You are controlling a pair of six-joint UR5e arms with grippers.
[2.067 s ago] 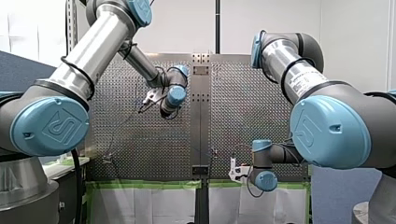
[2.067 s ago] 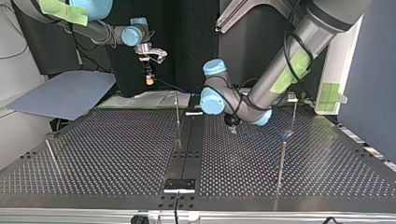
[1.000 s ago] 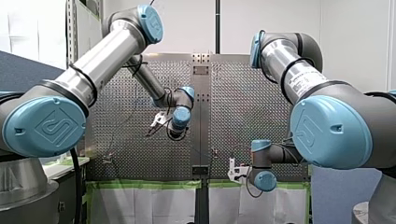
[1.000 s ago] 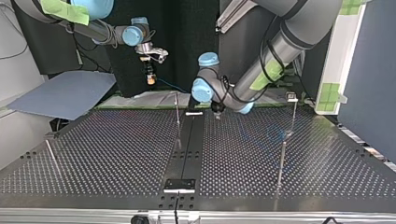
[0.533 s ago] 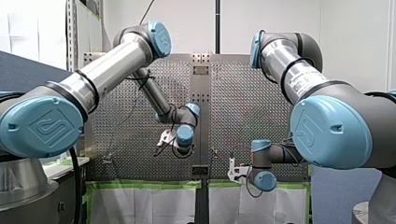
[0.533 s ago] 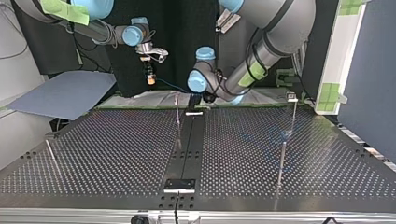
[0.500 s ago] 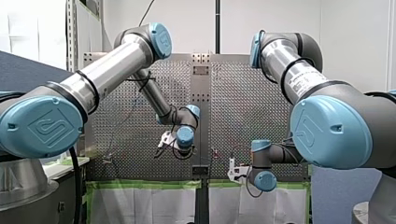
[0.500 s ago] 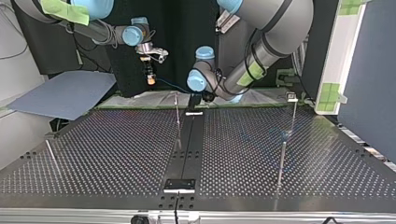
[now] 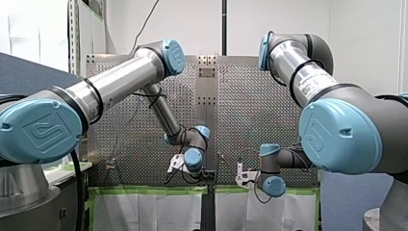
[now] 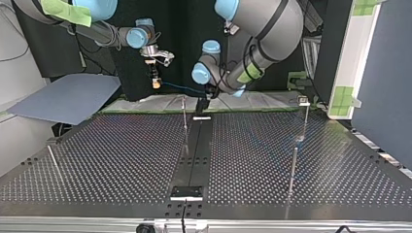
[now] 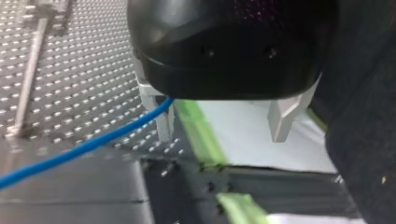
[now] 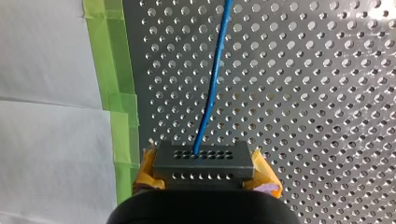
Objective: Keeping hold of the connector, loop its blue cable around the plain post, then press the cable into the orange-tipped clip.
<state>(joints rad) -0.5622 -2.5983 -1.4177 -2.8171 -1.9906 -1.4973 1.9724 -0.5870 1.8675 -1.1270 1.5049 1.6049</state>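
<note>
Right end effector (image 12: 205, 173): clenched on the connector (image 12: 204, 158), a grey block pinched between yellow pads (image 12: 264, 179). The cable (image 12: 212, 79) leaves the connector's face and runs straight ahead of this end effector, over the worktop (image 12: 303, 93).

Left end effector (image 11: 223, 135): fingers (image 11: 164, 119) apart, grasping nothing. The cable passes right at one finger, under the body. Cannot tell whether it lies inside the gap or just outside that finger.

Top view: the left end effector is low at the worktop's far edge, with a thin post (image 10: 184, 119) just beside it. The cable hangs as a shallow span between the two end effectors.

Progress, as I judge it:
- Done: connector in hand.
- Not done: the loop. The cable runs from one end effector to the other and wraps no post that I can see.
- Not done: the clip. I cannot pick out an orange tip. Three more posts (image 10: 293, 165) stand well apart from the left end effector. One carries a small block (image 10: 303, 100) on top, too small to identify.

Early stage. The left end effector looks placed to take the cable as a guide. Grasping it, looping and pressing all remain.
</note>
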